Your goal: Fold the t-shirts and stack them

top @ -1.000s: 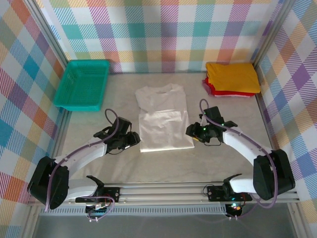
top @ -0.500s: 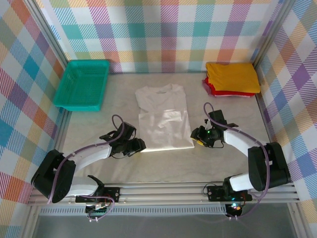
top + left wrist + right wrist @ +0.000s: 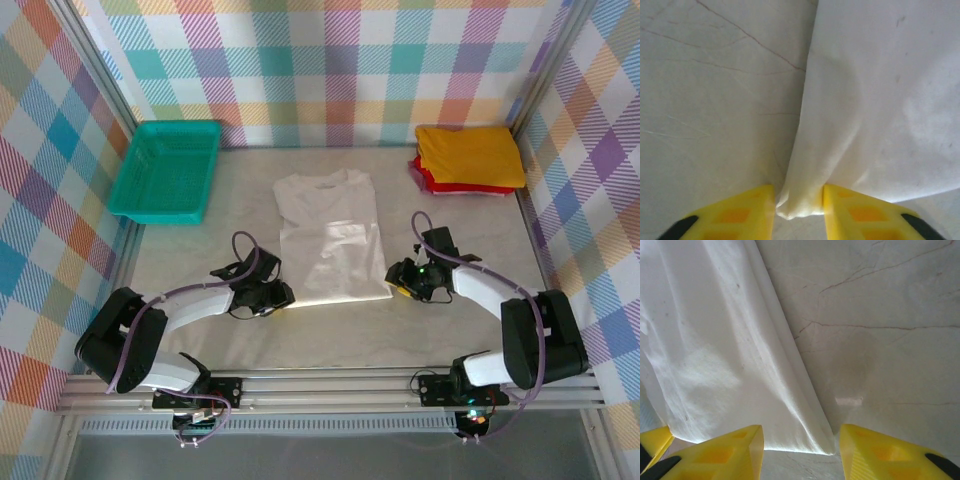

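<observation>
White t-shirt (image 3: 332, 240) lay flat in the middle of the surface (image 3: 180, 250), sides folded in to a long rectangle, collar end toward the far wall, hem toward the arms; cloth thin and wrinkly.

Left hand (image 3: 284, 296) sat low at the near-left hem corner. In the left wrist view the left hand (image 3: 799, 214) was still closing on that corner; the white t-shirt (image 3: 880, 100) bunched into a narrow tuck touching both yellow fingers (image 3: 740, 216); the rest of the cloth spread away to the right; bare marbled surface (image 3: 715, 75) to the left.

Right hand (image 3: 393, 282) sat low at the near-right hem corner. In the right wrist view the right hand (image 3: 801, 450) was released, jaws wide apart; the corner of the white t-shirt (image 3: 715, 340) lay between the yellow fingers (image 3: 725, 452), nearer the right one, not pinched; surface (image 3: 890, 315) bare beside the shirt edge.

Mustard-yellow t-shirt (image 3: 470, 155) lay folded on top of the red t-shirt (image 3: 432, 182) in the far-right corner, well apart from both hands; teal mesh basket (image 3: 165, 170) stood at far left.
</observation>
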